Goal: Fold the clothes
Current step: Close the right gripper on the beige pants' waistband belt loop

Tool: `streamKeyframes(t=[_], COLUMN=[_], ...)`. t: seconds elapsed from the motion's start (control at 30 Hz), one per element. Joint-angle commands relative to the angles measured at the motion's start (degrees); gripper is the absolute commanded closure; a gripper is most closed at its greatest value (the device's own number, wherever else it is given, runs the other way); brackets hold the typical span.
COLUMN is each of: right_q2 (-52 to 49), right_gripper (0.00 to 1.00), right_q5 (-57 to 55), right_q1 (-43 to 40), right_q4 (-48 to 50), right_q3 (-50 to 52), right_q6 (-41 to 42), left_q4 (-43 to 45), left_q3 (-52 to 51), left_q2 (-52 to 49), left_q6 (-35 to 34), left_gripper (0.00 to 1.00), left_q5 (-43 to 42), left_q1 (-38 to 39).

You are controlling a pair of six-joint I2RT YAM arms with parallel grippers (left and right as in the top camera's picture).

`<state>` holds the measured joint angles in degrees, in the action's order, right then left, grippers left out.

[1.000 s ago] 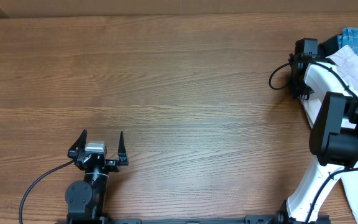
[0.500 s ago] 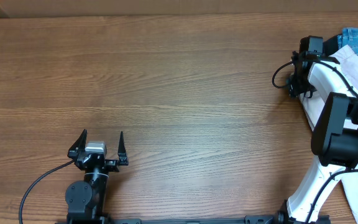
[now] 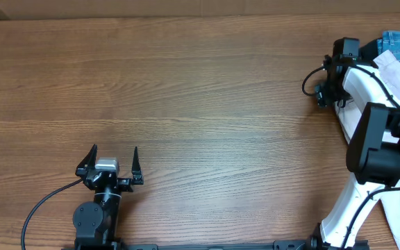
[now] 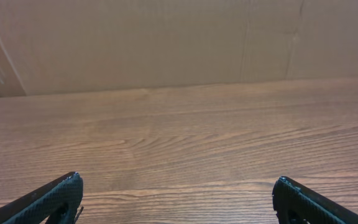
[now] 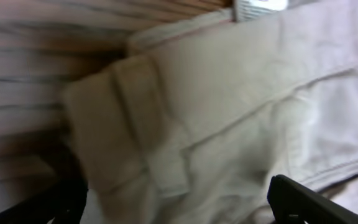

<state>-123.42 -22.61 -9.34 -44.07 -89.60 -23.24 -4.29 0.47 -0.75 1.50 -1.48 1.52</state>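
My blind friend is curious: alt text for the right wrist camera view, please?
Cream shorts fill most of the blurred picture, rumpled on a wooden table, a white label at the top edge. The right hand is open above them, its dark fingertips in the bottom corners.

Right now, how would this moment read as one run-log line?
left gripper: open, empty | right gripper: open, over shorts | shorts: rumpled, not gripped, right end of table
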Motion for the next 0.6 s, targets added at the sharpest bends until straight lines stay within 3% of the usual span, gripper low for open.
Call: streamKeyframes(t=[0.0, 0.4, 0.57], right_q2=[-1.2, -2.01, -3.48], right_gripper=[0.02, 0.07, 0.22], right_q5=[5.07, 6.78, 9.2], right_q1=[0.66, -2.99, -3.65], right_q4=[-1.4, -2.34, -1.55], right_q3=[-1.92, -0.35, -0.35], right_q6=[0.5, 0.57, 0.5], left_q4=[-0.02, -0.02, -0.02], left_q3=[-0.2, -0.2, -0.2], left_q2=[0.44, 0.44, 0.44], left_q6=[0.7, 0.7, 0.7], left_gripper=[0.0, 0.0, 0.0], left_q5=[0.15, 0.15, 0.15], left_q1=[0.37, 0.37, 0.37])
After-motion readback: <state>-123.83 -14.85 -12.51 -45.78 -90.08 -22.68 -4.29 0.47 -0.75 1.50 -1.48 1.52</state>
